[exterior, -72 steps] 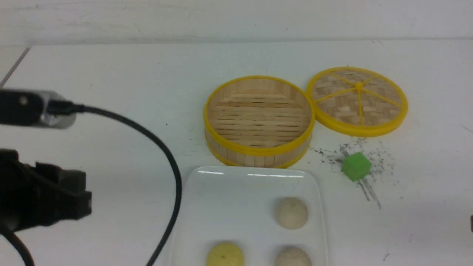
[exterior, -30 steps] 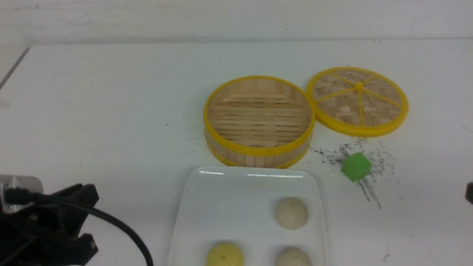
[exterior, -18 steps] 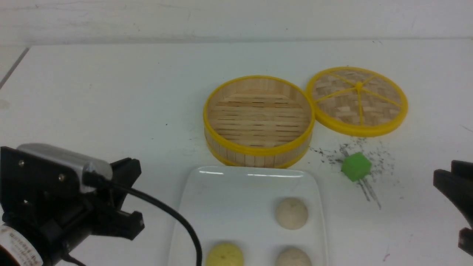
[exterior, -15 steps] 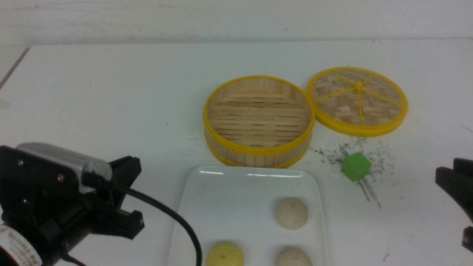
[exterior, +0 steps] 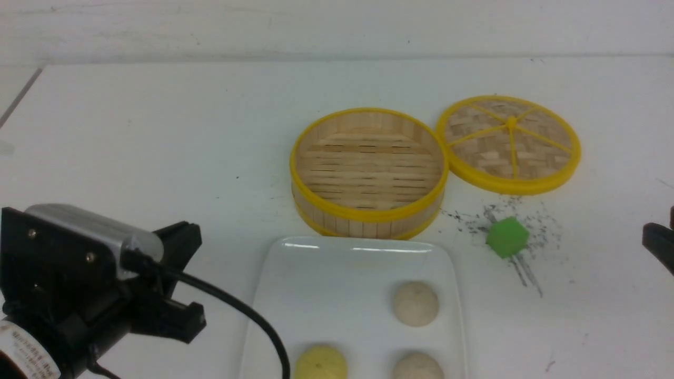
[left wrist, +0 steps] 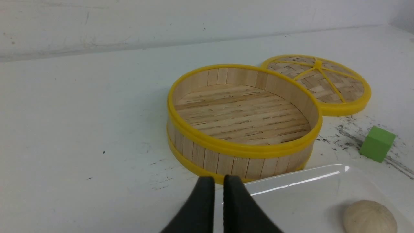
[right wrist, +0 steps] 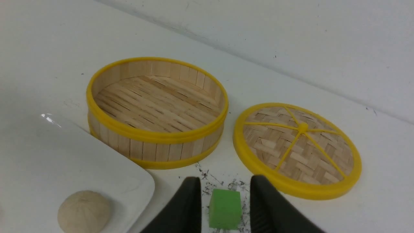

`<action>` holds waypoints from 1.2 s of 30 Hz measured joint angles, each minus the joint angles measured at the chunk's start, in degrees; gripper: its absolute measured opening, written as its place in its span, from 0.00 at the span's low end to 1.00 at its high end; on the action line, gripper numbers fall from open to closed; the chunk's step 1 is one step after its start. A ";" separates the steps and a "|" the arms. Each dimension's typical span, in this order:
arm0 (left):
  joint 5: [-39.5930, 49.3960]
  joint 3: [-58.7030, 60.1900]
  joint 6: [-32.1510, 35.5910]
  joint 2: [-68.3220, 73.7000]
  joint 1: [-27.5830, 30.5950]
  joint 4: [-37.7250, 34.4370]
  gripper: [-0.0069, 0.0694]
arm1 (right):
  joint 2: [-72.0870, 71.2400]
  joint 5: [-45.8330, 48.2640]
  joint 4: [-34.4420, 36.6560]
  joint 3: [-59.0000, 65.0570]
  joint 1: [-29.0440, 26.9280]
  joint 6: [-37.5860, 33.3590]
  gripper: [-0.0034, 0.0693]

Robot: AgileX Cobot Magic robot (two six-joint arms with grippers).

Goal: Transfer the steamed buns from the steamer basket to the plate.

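Well, the steamer basket [exterior: 368,171] sat just above the centre of the front frame — a round, deep bamboo drum with a slatted floor, a wall of upright wooden strips and smooth yellow rims top and bottom, and nothing lay on its slats. Directly below it in the frame, close to its near wall, lay the plate [exterior: 326,284], glossy white and rectangular with rounded corners, a streak of glare along its far edge. All three steamed buns [exterior: 415,303] rested on it: one off-white dome with a matte, faintly speckled skin at the right, a second off-white one [exterior: 417,367] cut by the bottom edge, and a pale yellow one [exterior: 320,363] to its left.

At upper right the flat woven lid [exterior: 509,143] lay just beside the basket, yellow spokes fanning from a small hub. Below it a green cube [exterior: 507,237] stood on a patch of dark scuffs on the white table [exterior: 158,131].

The left gripper [left wrist: 218,194] filled the lower left of the front frame, black with a silver block and a looping cable; in its wrist view the two dark tapered fingers were pressed almost together, pinching nothing. The right gripper [right wrist: 225,191] barely showed at the right edge — its own camera showed the fingers parted, empty, with the cube framed between them.
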 joint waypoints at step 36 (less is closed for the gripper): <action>14.30 0.00 -2.48 -13.40 0.00 3.62 0.19 | -23.31 22.57 5.18 0.00 0.00 9.52 0.38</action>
